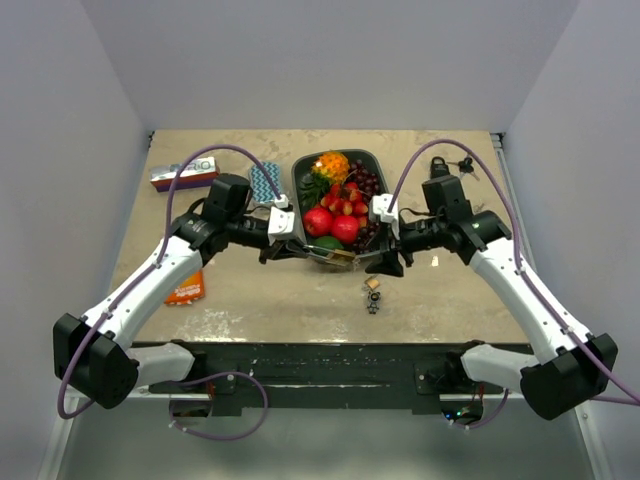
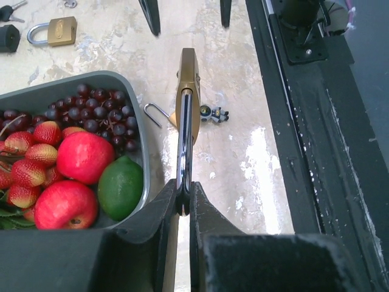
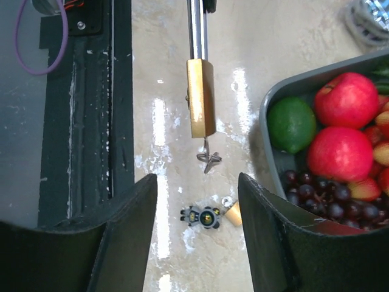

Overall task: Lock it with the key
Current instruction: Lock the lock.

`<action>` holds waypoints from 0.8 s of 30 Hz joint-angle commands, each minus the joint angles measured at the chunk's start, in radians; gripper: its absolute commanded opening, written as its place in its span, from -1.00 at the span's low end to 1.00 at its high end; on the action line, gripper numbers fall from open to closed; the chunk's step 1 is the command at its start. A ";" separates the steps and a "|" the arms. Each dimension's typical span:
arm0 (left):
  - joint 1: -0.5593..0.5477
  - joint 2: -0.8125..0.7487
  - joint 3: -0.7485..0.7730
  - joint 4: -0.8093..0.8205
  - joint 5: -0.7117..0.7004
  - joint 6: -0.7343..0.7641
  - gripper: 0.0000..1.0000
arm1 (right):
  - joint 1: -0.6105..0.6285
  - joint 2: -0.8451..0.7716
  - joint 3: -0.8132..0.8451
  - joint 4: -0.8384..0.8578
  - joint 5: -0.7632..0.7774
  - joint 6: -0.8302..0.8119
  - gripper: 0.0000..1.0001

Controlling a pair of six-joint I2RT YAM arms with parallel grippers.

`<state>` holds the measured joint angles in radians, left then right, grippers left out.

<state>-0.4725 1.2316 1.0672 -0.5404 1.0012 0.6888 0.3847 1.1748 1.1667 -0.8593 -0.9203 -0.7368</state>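
Plain pale walls on three sides, a scuffed beige bench (image 1: 255,300) below. Above its near strip, just clear of the grey fruit tray (image 2: 67,81), a brass padlock (image 3: 200,97), gripped edge-on by the shackle in the closed left hand (image 2: 184,204) and pointing toward the right hand (image 3: 197,234), spread wide and holding nothing. Just past the padlock's free end, a small twist of metal (image 3: 208,159), probably the key with its ring; cannot tell whether seated in the keyway or lying on the bench beneath. Near it on the bench, a little toy-figure fob (image 3: 205,217) and a small brass padlock with its shackle open. Main hazard, as a judgement: a thin round shackle as the only hold, so likely to swivel or slip under any push or twist from the right, spoiling the alignment or dropping the padlock. Also possible: broad fingers knocking the brass body aside before reaching so small a key, or pinching the ring instead of the key's head. On the far side, the tray rim close by, with a lime (image 2: 120,187), red fruit (image 2: 85,155) and dark grapes (image 2: 100,109) heaped to its edge, cramping any approach from there. Well apart: a third brass padlock (image 2: 53,30), a blue-and-white box (image 1: 183,177), an orange packet (image 1: 186,288), a zigzag pouch (image 1: 263,182).
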 commanded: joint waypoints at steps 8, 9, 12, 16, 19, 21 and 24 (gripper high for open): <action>0.006 -0.012 0.011 0.151 0.111 -0.097 -1.00 | 0.066 -0.029 -0.125 0.330 0.093 0.274 0.07; 0.006 -0.014 0.011 0.151 0.111 -0.097 -1.00 | 0.066 -0.030 -0.127 0.336 0.095 0.269 -0.02; 0.006 -0.012 0.011 0.149 0.111 -0.100 -1.00 | 0.068 -0.032 -0.131 0.351 0.089 0.270 -0.22; 0.008 -0.011 0.008 0.174 0.108 -0.133 -1.00 | 0.066 -0.027 -0.130 0.353 0.072 0.266 -0.51; 0.017 -0.009 0.004 0.206 0.109 -0.178 -1.00 | 0.068 -0.026 -0.122 0.307 0.067 0.220 -0.83; 0.021 -0.006 0.000 0.220 0.116 -0.192 -1.00 | 0.068 -0.026 -0.118 0.275 0.064 0.189 -1.00; 0.031 0.000 -0.001 0.238 0.117 -0.213 -1.00 | 0.065 -0.037 -0.119 0.246 0.066 0.159 -1.00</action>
<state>-0.4587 1.2358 1.0588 -0.4252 1.0336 0.5228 0.4519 1.1652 1.0382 -0.5716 -0.8448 -0.5251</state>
